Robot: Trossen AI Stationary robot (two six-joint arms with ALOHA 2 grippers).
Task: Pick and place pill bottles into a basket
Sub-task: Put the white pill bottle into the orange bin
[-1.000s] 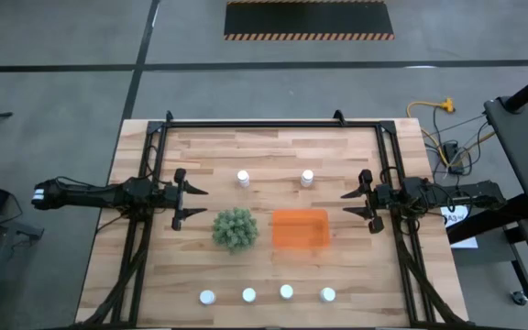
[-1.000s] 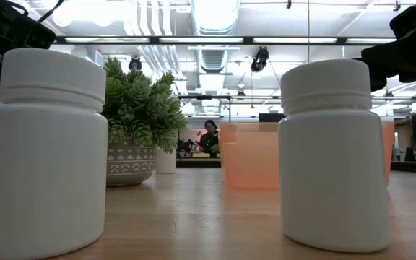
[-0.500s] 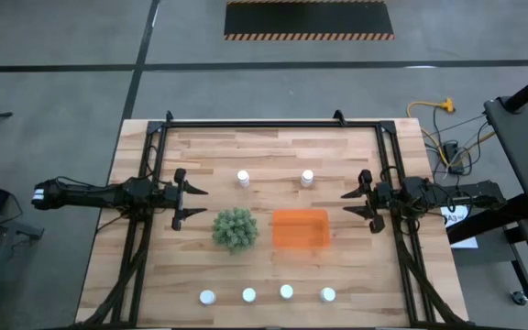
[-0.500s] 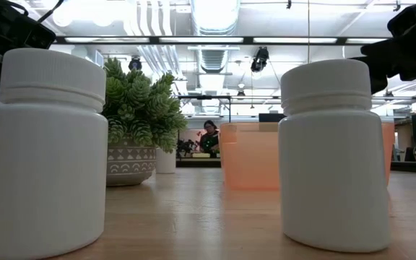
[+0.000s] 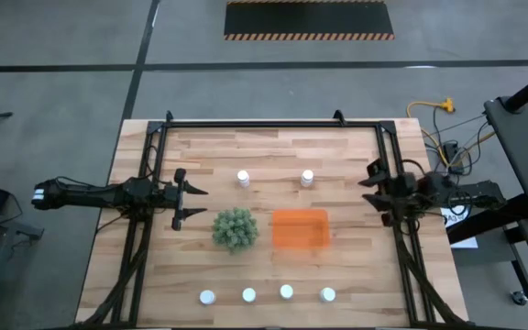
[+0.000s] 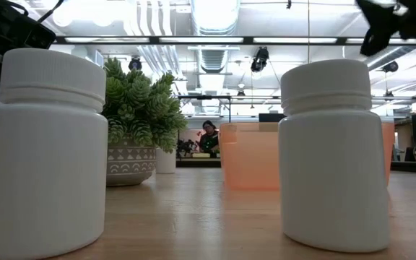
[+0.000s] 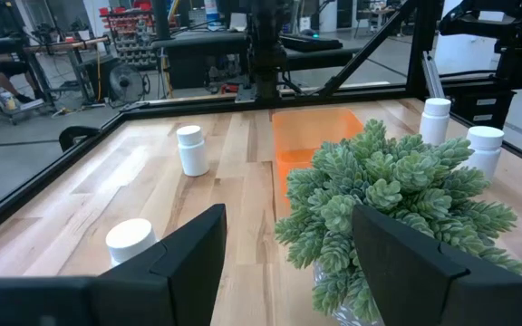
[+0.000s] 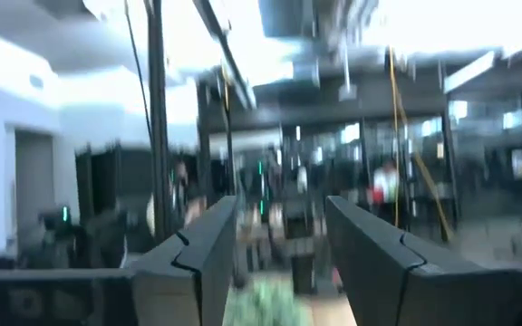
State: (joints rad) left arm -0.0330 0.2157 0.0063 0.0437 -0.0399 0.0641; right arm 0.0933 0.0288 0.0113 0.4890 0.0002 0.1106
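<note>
A pale wooden tabletop (image 5: pixel 337 275) inside a black frame carries everything, with a grey workshop floor around it. Going near to far in the high view, four of the pill bottles (image 5: pixel 267 294) stand upright in a row along the near edge, well apart from one another; two of them fill the low view's foreground. Past them, at mid-table, the green plant (image 5: pixel 234 227) sits just beside the orange basket (image 5: pixel 301 229), which holds nothing. Farther still, two more bottles (image 5: pixel 243 178) (image 5: pixel 307 178) stand beyond the plant and basket. The left tool (image 5: pixel 191 192) waits at the left side rail, fingers apart, unmoved. The change is on the right: the right tool (image 5: pixel 375 183), which a moment ago pointed level toward the table centre, has swung upward and back toward its rail, and its wrist camera now looks into the room above the tabletop; its fingers are spread and hold nothing. That reads as the right arm just starting to move, up and away from the bottles. No bottle has been lifted yet, so all six placements remain.
</note>
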